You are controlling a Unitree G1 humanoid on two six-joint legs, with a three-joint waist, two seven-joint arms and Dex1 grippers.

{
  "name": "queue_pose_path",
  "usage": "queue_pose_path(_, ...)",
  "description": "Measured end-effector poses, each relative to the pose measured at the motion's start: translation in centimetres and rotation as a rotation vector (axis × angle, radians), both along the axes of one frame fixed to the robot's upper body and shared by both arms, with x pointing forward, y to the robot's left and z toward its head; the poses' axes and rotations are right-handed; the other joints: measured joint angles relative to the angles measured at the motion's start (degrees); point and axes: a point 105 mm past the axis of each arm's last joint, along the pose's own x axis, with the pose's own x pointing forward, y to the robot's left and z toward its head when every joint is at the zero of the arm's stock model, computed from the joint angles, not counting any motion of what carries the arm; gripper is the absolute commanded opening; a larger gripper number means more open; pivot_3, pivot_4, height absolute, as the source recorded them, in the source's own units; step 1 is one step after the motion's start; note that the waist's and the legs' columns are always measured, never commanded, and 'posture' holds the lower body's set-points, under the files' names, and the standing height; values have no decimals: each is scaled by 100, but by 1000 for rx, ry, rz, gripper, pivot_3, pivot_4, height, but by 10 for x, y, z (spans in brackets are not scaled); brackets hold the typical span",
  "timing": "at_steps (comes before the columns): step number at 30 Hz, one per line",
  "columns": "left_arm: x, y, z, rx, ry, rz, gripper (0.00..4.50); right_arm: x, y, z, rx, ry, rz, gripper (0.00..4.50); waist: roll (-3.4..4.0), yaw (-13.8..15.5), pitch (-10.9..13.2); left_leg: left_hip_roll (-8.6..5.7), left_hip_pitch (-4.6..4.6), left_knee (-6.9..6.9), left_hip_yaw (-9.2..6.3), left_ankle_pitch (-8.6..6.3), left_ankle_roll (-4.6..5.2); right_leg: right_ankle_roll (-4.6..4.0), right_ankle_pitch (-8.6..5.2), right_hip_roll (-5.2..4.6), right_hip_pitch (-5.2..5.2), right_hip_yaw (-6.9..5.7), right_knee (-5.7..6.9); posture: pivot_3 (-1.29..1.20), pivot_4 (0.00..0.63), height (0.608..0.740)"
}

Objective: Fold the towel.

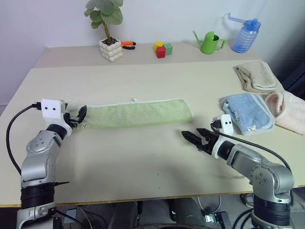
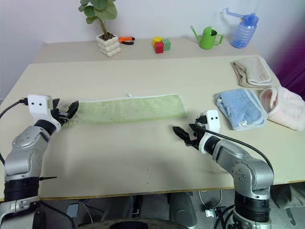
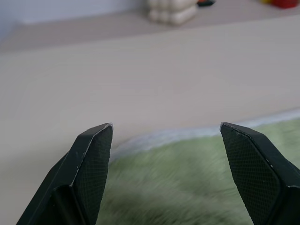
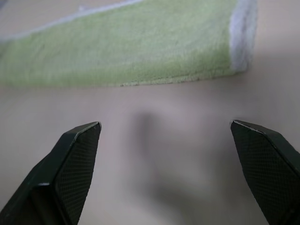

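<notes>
One fold done: the towel (image 1: 136,113) lies as a long narrow strip.
Left gripper (image 1: 76,118): spread wide, empty, at the towel's left end.
Right gripper (image 1: 193,138): released, empty, near its right end.
Left to do: folding end to end.

My left gripper (image 1: 77,117) and right gripper (image 1: 191,137) both have their fingers spread wide, arms held low and forward.

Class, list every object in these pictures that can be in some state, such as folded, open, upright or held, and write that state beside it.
green towel: folded into a long strip, flat on the table, not held
left gripper: open, at the strip's left end
right gripper: open, holding nothing
blue towel: folded
beige towel: folded
pink towel: folded
watering can: upright
spray bottle: upright
potted plant: upright
</notes>
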Motion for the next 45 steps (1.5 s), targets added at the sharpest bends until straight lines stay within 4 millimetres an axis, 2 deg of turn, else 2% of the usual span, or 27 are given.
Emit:
queue_pose_path(3, -8, -40, 3, 60, -20, -188, 3748, 7, 4, 6, 83, 17, -57, 4482, 1, 6, -1, -1, -1, 0, -1, 0, 0, 0, 0, -7, 0, 2, -1, 0, 150, 730)
queue_pose_path(6, -20, -83, 2, 50, -23, -364, 3748, 19, 5, 8, 152, 51, -127, 4482, 1, 2, -1, -1, -1, -1, -2, 0, 0, -1, 0, -9, 0, 4, -1, 0, 150, 730)
queue_pose_path(8, -26, -100, 2, 30, -16, -433, 3748, 26, 4, 6, 188, 82, -169, 4482, 2, -6, -1, 1, 0, -2, -2, 0, 0, -1, 0, -8, 0, 4, -1, 0, 150, 730)
queue_pose_path(11, -42, -136, -3, -9, 17, -585, 3748, 41, 8, 4, 257, 124, -221, 4482, 6, -32, -2, 3, 3, -4, 1, 0, 1, -1, 0, 2, 0, 3, 0, 0, 150, 730)
queue_pose_path(13, -49, -151, -4, -21, 31, -640, 3748, 51, 12, 6, 299, 141, -250, 4482, 8, -47, -2, 4, 6, -4, 1, 0, 1, -2, -1, 8, 0, 3, 3, 0, 150, 730)
queue_pose_path(14, -51, -154, -3, -29, 30, -648, 3748, 55, 13, 6, 310, 146, -260, 4482, 7, -47, -2, 5, 8, -4, 2, 0, 1, -2, -1, 11, 1, 3, 4, 0, 150, 730)
queue_pose_path(17, -52, -155, -1, -31, 29, -648, 3748, 62, 14, 5, 329, 158, -280, 3669, 8, -46, -3, 5, 11, -4, 3, 0, 2, -2, -1, 13, 6, 2, 3, 0, 150, 730)
queue_pose_path(23, -54, -154, -6, -36, 48, -643, 3748, 71, 21, -5, 360, 207, -299, 725, 12, -50, -1, 6, 9, -4, 4, 0, 3, -2, -1, 18, 4, 3, 3, 0, 150, 730)
queue_pose_path(24, -54, -154, -8, -36, 53, -641, 3748, 72, 22, -2, 365, 194, -299, 241, 11, -49, -1, 6, 10, -4, 4, 0, 3, -2, -1, 17, 5, 3, 2, 0, 150, 730)
queue_pose_path(25, -55, -154, -8, -36, 55, -642, 3748, 75, 20, 2, 369, 179, -309, 57, 11, -47, -1, 5, 9, -3, 4, 0, 3, -1, -1, 16, 5, 3, 1, 0, 150, 730)
queue_pose_path(29, -56, -153, -12, -31, 66, -634, 3748, 76, 1, 9, 354, 140, -364, 57, 14, -6, 0, 2, 6, -3, 3, -1, 4, -1, -1, 14, 6, 1, 0, 0, 150, 730)
queue_pose_path(32, -56, -153, -13, -23, 68, -632, 3748, 69, -24, 21, 273, 67, -402, 57, 15, -10, 0, 2, 4, -3, 4, -2, 7, 0, -2, 13, 5, 2, -3, 0, 150, 730)
queue_pose_path(36, -56, -155, -14, -15, 68, -640, 3748, 64, -60, 41, 137, -22, -445, 57, 16, -22, 1, 4, 6, -4, 5, -2, 8, -1, -2, 16, 5, 1, -3, 0, 150, 730)
queue_pose_path(39, -54, -158, -19, -11, 82, -649, 3748, 64, -72, 59, -20, -100, -397, 57, 20, -39, 4, 5, 6, -5, 8, -3, 10, -1, -3, 18, 5, 2, -4, 0, 150, 730)
queue_pose_path(42, -51, -160, -20, -14, 86, -651, 3748, 65, -56, 74, -246, -208, -252, 57, 19, -59, 3, 11, 9, -5, 11, -5, 13, -1, -3, 25, 6, 3, -6, 0, 150, 730)
queue_pose_path(45, -49, -164, -20, -11, 77, -664, 3748, 62, -16, 71, -451, -312, -17, 57, 16, -52, 3, 13, 8, -4, 9, -5, 13, 0, -3, 28, 6, 3, -8, 0, 150, 730)
